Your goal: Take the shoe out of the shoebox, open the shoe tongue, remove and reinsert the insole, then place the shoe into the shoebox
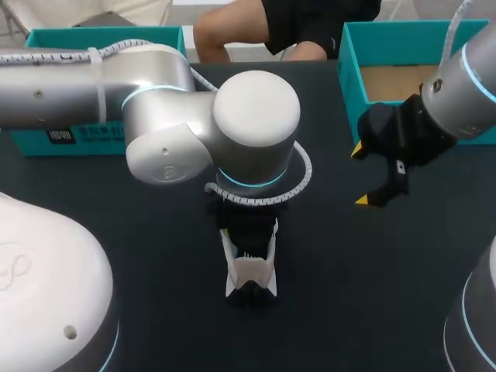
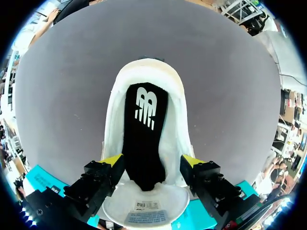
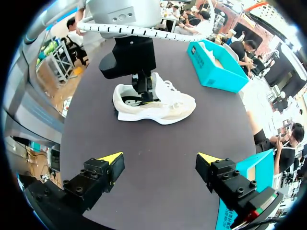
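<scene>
**Entry: insole reseating, shoe on table.** The head view's table is read as a clock face.

- **Shoe** (image 1: 249,273) (image 2: 111,120) (image 3: 158,106): white, sole down at the dial's centre, lying along the 12–6 line, out of the box.
- **Insole** (image 2: 144,143): black, lying inside the shoe. Its logo end sits well ahead of the left gripper, and its near end runs toward the tongue.
- **Tongue** (image 2: 144,208): folded back, label side up, close under the left gripper.
- **Left gripper** (image 2: 151,162) (image 1: 248,232) (image 3: 144,87): directly over the shoe mouth, fingers spread wide, one at each side wall. It grasps nothing that I can make out.
- **Right gripper** (image 1: 360,176) (image 3: 159,160): at 2 o'clock above bare table, well apart from the shoe, fingers wide and empty.
- **Shoebox** (image 1: 349,77): teal with a brown floor, at 1 o'clock.
- **Second teal box part** (image 1: 101,39) (image 3: 213,72): at 11 o'clock. I cannot tell whether it is a box or a lid.

**Handling note (judgement):**
- The insole looks nearly seated. It should be pressed flat along its whole length, the front end especially.
- Keep the tongue back so the insole does not buckle.
- Watch that the insole's edges do not ride up the lining.
- A light shoe may skid, so steadying the heel with the free gripper would help.

**Surface and room:**
- The table (image 1: 387,271) is dark and matte, probably offering fair grip.
- The left arm's joint overhangs the shoe.
- The right gripper stands on the route toward 1 o'clock.
</scene>
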You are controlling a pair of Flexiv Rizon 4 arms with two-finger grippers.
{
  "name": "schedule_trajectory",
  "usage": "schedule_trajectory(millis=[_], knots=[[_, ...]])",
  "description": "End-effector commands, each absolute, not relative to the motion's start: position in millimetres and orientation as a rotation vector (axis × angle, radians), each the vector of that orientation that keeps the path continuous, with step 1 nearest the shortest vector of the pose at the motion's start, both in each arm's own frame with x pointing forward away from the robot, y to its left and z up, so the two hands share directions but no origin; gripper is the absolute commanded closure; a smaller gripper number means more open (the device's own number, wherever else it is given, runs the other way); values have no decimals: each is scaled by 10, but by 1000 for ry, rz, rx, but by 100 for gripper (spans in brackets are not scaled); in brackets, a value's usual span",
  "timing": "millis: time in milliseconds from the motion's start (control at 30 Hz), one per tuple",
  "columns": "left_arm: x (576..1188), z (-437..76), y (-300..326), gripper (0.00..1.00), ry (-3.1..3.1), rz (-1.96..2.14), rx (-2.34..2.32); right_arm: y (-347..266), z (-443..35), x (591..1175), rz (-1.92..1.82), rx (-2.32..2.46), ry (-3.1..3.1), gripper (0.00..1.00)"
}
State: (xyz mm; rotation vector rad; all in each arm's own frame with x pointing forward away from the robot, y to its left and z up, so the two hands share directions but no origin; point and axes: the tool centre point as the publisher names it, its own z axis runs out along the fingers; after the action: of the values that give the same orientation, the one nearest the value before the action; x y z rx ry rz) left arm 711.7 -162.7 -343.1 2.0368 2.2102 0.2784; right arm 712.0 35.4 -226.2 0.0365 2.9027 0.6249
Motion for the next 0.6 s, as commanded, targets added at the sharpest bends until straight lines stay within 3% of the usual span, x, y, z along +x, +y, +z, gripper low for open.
schedule_trajectory(millis=[33,600], knots=[[7131,-3461,-1645,0,2219,296,2035,362,-2274,7117,623,38,2902,0],[7143,-3250,-1616,0,2212,254,2060,362,-2274,7117,623,38,2902,0]])
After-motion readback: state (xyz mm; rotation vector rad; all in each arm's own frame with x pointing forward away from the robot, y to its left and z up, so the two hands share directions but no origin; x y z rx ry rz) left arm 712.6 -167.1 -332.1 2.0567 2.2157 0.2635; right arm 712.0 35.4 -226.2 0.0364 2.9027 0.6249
